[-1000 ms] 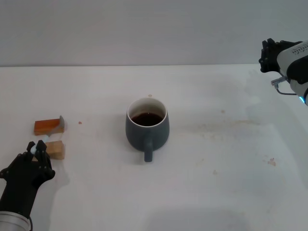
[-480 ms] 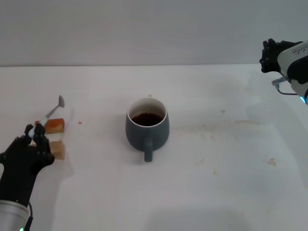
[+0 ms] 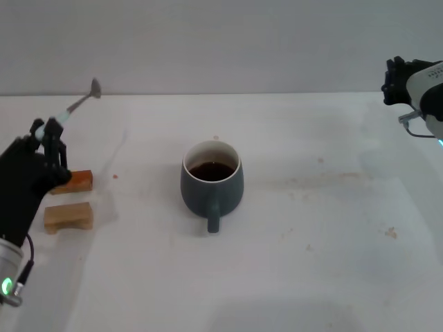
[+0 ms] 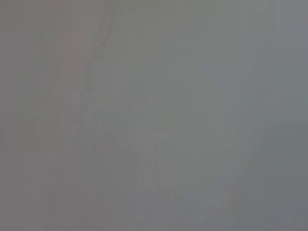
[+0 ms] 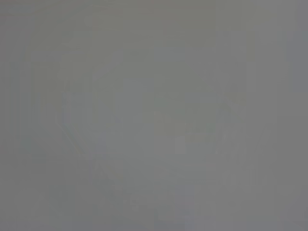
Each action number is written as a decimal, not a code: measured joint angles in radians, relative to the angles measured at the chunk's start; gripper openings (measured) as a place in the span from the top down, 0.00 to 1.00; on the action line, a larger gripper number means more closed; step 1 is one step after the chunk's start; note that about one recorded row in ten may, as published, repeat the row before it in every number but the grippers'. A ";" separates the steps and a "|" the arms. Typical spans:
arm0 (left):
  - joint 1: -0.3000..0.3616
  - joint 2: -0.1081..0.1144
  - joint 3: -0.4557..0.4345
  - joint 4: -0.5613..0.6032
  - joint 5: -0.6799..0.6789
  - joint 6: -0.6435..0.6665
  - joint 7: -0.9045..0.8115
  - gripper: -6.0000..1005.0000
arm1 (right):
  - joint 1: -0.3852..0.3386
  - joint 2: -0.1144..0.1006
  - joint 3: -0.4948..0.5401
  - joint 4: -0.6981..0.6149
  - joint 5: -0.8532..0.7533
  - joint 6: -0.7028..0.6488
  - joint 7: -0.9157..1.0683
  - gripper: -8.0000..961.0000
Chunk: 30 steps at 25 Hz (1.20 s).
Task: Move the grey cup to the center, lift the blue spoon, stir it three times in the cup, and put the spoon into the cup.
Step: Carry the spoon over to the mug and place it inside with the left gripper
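Gripping blue spoon (image 3: 75,107) aloft — left gripper (image 3: 47,135)

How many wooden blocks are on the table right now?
2. One block lies just beside the left gripper, partly hidden by it; the other block lies nearer the robot, just in front of the first. Both sit left of the cup.

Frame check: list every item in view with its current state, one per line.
grey cup: upright at table centre, dark liquid inside, handle toward robot.
blue spoon: lifted, tilted, bowl end up.
left hand: shut on blue spoon handle.
right hand: raised at far right, idle.
two wooden blocks: resting on table.
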 joint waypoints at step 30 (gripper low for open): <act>-0.023 -0.189 -0.754 -0.849 0.171 -1.883 0.346 0.85 | 0.004 0.016 0.208 -0.123 0.006 -0.118 -0.064 0.93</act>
